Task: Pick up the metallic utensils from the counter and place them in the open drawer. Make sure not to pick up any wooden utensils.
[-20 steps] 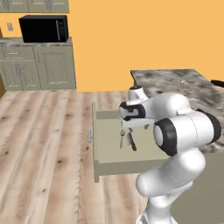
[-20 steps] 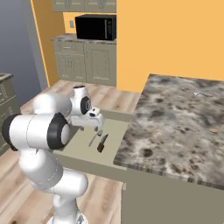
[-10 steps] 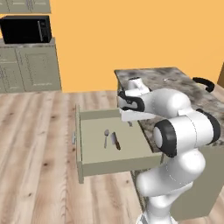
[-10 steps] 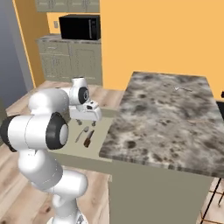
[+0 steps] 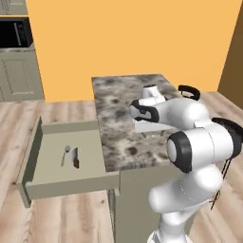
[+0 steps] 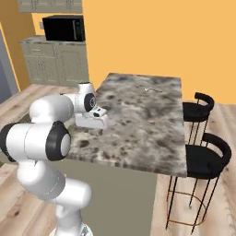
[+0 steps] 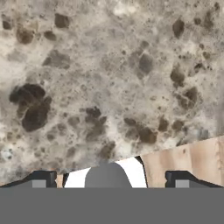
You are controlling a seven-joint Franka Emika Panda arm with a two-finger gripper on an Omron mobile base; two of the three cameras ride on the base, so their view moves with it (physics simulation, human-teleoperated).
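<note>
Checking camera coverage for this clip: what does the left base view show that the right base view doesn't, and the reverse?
Left base view: the open drawer with two metal utensils lying inside. Right base view: a small pale item at the counter's far end, too small to identify. Both: two black stools, the marble counter, the open claw above it holding nothing, the microwave and the orange wall.

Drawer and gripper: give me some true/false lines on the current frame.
1. The drawer stands open. True.
2. The drawer holds no cutlery. False: two metallic utensils lie in it.
3. The gripper hangs over the counter. True.
4. The gripper is shut on a spoon. False: it is open and holds nothing.
5. A small pale item lies at the counter's far end. True.
</note>
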